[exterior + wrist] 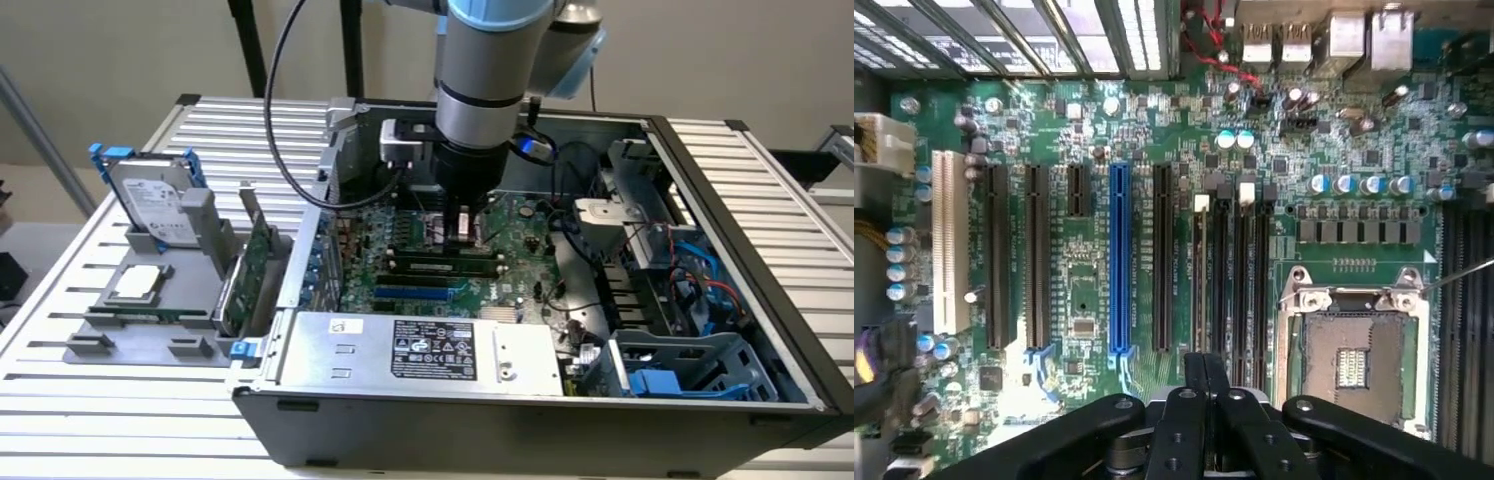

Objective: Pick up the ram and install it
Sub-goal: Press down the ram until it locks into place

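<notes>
The ram (443, 262), a thin green stick with dark chips, stands on edge in a motherboard slot just beyond the blue slot (422, 293). In the wrist view it is the pale edge-on strip (1201, 280) in the memory slot nearest the black expansion slots, under a white latch. My gripper (462, 236) hangs inside the open case, right above that slot. Its black fingers (1194, 375) are pressed together with nothing visible between them, and I cannot tell whether the tips touch the stick.
The open PC case (747, 230) has a power supply (427, 350) at its front, cables and a drive cage (694, 365) at the exterior view's right, and an empty processor socket (1354, 360). A grey fixture (134, 345) holds a hard drive (150, 195), an expansion card (250, 270) and a processor (138, 283).
</notes>
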Controlling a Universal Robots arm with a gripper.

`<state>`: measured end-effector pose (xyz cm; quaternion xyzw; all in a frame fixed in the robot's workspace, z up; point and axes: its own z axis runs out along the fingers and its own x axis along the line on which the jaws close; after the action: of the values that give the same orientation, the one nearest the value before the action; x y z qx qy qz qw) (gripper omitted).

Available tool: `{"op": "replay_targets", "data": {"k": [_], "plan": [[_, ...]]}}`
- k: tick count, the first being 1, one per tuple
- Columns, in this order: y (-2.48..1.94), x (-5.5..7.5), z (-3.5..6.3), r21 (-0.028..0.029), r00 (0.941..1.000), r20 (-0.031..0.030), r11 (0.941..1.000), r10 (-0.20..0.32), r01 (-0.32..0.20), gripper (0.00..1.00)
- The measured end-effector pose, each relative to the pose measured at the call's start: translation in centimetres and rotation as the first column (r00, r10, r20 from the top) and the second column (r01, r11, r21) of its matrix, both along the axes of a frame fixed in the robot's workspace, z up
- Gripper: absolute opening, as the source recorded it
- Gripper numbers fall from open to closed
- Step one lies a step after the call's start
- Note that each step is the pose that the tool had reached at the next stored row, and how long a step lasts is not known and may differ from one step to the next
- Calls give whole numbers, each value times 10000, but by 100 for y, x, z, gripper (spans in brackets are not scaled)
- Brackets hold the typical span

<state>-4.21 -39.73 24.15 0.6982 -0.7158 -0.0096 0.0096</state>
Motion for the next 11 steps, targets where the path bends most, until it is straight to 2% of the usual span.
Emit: {"op": "replay_targets", "data": {"k": [2,11], "plan": [[0,1,56,-2,10000,-1,10000,2,-2,0],[0,1,62,0,10000,0,10000,2,-2,0]]}}
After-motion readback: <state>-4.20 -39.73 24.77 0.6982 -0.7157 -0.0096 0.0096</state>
